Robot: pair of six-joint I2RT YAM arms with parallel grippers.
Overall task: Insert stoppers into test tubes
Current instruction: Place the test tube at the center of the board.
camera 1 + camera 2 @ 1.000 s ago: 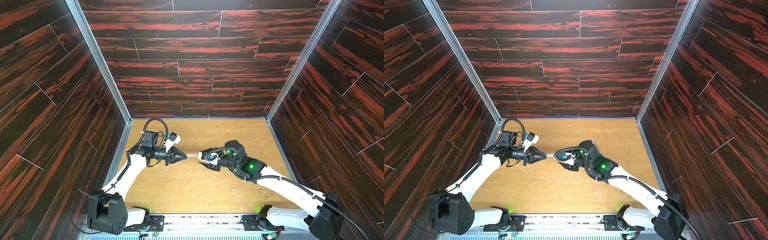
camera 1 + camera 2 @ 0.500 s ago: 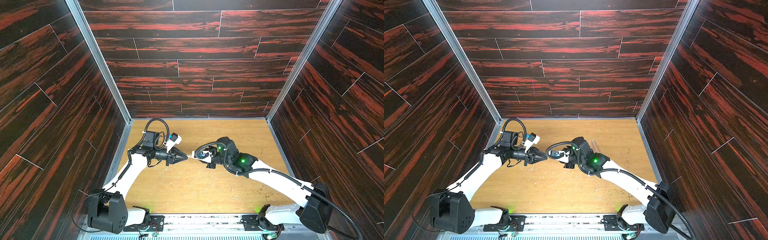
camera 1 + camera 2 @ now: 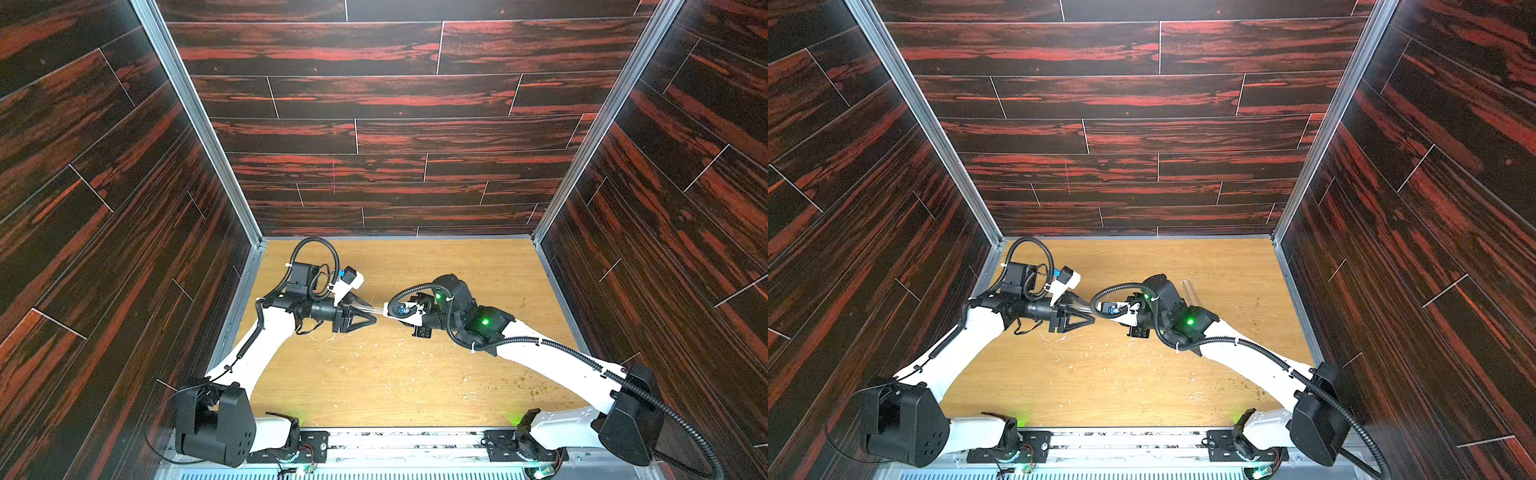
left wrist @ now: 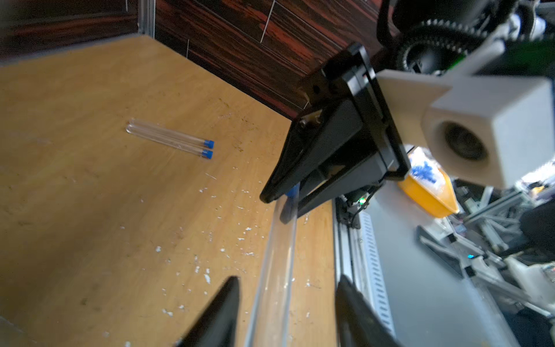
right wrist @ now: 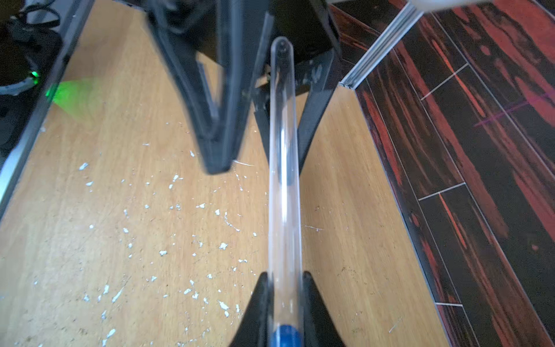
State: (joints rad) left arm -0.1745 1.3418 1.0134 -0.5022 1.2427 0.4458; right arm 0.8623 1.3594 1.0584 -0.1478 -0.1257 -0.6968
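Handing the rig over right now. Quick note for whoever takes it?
Grip: left hand open, straddling the third tube without gripping it. The right hand is shut on that tube near its stopper and holds it off the table.
Elsewhere: two other tubes lie side by side on the table, each plugged blue at one end.
Done: all three tubes show a plug.
Left: probably check the held one is seated, then lay it by the pair.
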